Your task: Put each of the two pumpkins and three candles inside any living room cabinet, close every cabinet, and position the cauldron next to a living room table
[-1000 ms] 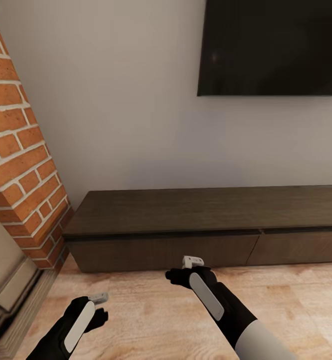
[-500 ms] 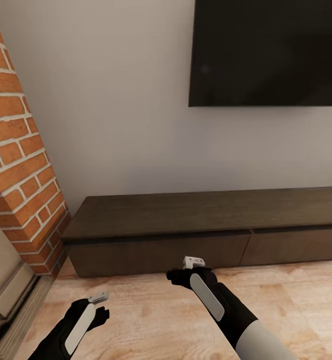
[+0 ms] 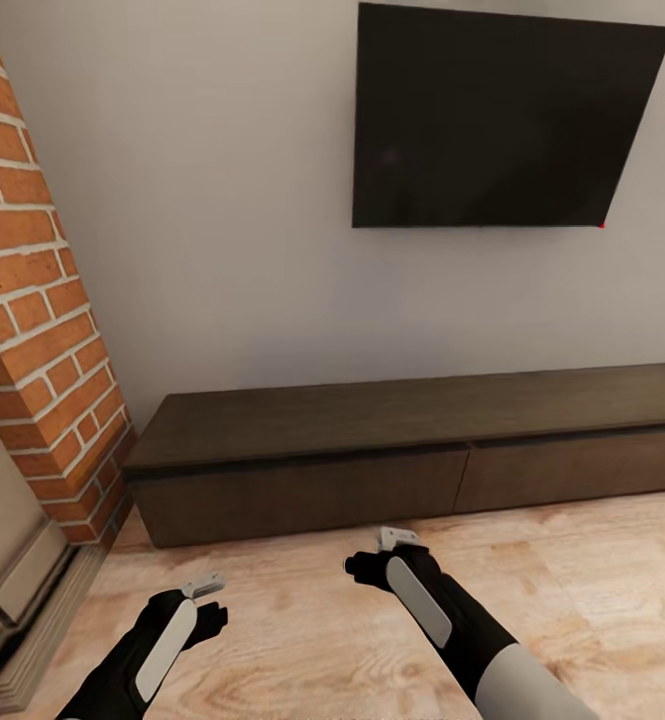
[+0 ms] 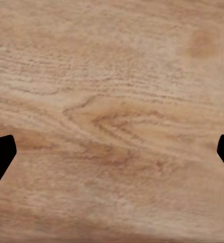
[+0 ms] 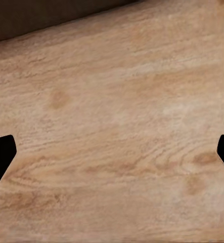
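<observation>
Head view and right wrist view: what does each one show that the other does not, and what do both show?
Head view alone: the television on the wall, the brick column, both arms, and the whole closed cabinet.

Right wrist view alone: the two dark fingers spread wide with nothing between them.

Both: the wooden floor and the cabinet's dark front.

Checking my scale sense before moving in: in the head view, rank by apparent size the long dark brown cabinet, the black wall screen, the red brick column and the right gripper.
1. Long dark brown wooden cabinet.
2. Black wall screen.
3. Red brick column, cut off by the frame.
4. Right gripper, smallest despite being nearest.
</observation>
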Robot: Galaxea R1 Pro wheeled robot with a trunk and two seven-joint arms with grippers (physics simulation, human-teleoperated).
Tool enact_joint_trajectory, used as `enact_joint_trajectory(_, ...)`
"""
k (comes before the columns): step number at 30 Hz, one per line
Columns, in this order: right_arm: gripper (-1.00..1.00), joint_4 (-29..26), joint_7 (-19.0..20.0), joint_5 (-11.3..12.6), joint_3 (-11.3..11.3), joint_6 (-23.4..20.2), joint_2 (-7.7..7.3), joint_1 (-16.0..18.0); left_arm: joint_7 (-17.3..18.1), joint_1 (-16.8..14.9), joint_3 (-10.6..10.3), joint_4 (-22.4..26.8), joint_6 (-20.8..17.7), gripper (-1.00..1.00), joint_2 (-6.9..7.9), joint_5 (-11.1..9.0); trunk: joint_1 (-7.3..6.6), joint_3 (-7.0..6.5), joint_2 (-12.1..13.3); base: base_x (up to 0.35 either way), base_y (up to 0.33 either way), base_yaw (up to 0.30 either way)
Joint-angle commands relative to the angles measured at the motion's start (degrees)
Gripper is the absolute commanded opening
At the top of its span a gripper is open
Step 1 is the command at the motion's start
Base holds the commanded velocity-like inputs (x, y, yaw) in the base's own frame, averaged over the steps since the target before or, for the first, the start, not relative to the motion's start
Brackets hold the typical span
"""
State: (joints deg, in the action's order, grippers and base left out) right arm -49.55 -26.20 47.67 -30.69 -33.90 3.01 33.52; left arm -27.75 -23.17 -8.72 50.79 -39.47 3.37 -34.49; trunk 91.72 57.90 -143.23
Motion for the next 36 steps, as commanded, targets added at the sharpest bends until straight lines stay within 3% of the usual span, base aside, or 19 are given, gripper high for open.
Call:
enact_joint_trajectory(1,1.00,0.8,-0.5,0.7,-0.1,0.7,-0.14,0.1,-0.6,0.0,-0.2,0.1,-0.1,1.00,-0.17,-0.6,-0.05,-0.08,0.0,-0.046,0.000,-0.099)
enact_joint_trajectory(7,1.00,2.8,-0.4,1.0,-0.2,2.6,-0.55,0.1,-1.0,0.0,-0.2,0.1,-0.1,1.00,-1.25,-0.5,-1.36,-0.61,2.4,-0.013,0.000,-0.092)
enact_joint_trajectory(18,1.00,6.0,0.2,1.2,-0.1,5.3,-1.37,0.1,-0.7,0.0,-0.3,1.8,-0.8,1.00,-1.12,-0.5,-3.78,-1.57,6.8,-0.001,0.000,-0.086)
enact_joint_trajectory(31,1.00,6.9,0.5,1.3,-0.2,5.9,-1.43,0.1,-0.6,0.0,-0.3,2.0,-1.2,1.00,-1.42,-0.6,-6.63,-2.72,12.0,0.000,0.000,-0.107)
enact_joint_trajectory(36,1.00,9.0,0.6,1.4,-0.1,8.1,-1.43,0.1,-0.5,0.0,-0.3,2.1,-1.2,1.00,-1.44,-0.7,-7.73,-3.20,14.0,0.000,0.000,-0.173)
